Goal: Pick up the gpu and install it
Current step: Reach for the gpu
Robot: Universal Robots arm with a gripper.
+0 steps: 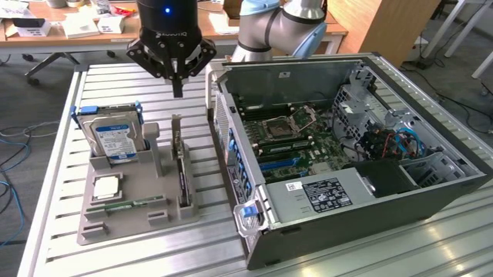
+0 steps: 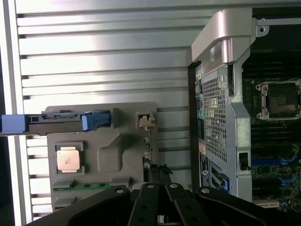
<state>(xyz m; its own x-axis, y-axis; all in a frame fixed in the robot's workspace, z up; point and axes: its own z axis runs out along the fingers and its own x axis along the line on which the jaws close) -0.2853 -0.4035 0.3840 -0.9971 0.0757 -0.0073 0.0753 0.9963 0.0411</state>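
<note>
Exterior view shows our black pincer (image 1: 178, 91) shut and empty above the thin dark gpu (image 1: 182, 173); we should line up carefully.

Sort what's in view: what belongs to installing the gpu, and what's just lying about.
Job: gpu, standing on edge in the gray tray; shut tool above it; open computer case.
Lying about: hard drive, processor chip, memory stick, all in the same tray.

1 gpu (image 1: 182, 179); 1 hdd (image 1: 114, 135); 1 cpu (image 1: 106, 188); prob. 1 RAM stick (image 1: 127, 203)
</note>
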